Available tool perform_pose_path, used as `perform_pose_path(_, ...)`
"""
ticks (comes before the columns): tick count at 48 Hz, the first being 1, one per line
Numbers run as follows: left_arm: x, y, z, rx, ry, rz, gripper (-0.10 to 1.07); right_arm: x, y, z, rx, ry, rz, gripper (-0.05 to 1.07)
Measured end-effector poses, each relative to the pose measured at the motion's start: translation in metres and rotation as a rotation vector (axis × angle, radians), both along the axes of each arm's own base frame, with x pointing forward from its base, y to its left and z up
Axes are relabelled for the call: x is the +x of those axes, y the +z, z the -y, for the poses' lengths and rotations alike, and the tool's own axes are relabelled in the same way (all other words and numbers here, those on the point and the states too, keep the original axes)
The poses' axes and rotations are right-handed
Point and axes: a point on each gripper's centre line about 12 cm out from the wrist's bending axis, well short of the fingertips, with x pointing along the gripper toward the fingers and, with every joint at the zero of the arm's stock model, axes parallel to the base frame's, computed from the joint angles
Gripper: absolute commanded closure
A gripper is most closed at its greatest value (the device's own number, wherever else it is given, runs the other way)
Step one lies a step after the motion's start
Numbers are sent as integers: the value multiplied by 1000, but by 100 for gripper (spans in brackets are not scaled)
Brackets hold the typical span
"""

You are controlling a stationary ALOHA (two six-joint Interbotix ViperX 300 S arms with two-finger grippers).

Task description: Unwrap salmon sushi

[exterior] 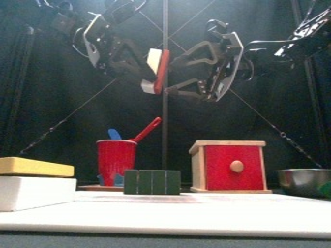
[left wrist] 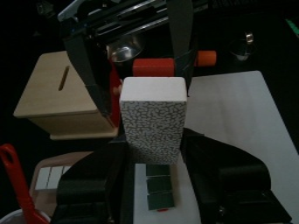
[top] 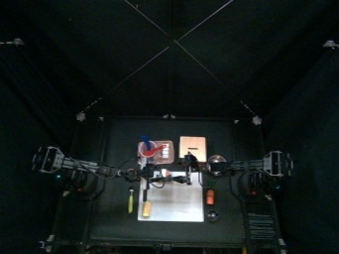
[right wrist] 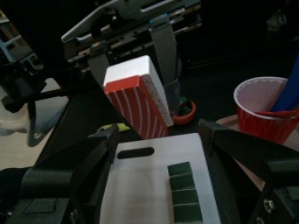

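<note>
The salmon sushi (left wrist: 153, 101) is a white speckled block with an orange-red top (right wrist: 131, 74). It hangs high above the table (exterior: 155, 70). My left gripper (left wrist: 153, 144) is shut on it, one jaw on each long side. My right gripper (right wrist: 162, 140) faces it from the other side with its jaws wide open. Its fingers (left wrist: 184, 48) reach along the far end of the block, and I cannot tell whether they touch it. Any wrapping on the sushi is too fine to make out.
On the table stand a red cup (exterior: 116, 160) with utensils, a dark green block (exterior: 153, 181), a red-fronted wooden box (exterior: 230, 165), a metal bowl (exterior: 305, 180) and a yellow-and-white block (exterior: 33, 179). A white board (right wrist: 146, 188) lies below the grippers.
</note>
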Motion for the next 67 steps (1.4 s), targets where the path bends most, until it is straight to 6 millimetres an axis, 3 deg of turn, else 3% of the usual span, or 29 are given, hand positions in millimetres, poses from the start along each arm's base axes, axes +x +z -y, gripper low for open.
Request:
perform_pose_path(18,5,-3,-2,8,20,-6,30,11,19,1,-31,13,51,1)
perform_pose_path(52,5,-2,-8,29,68,5,30,25,9,-2,-17,23,30,3)
perform_pose_path(67,5,-2,-9,25,73,5,30,26,9,-4,-17,28,32,22)
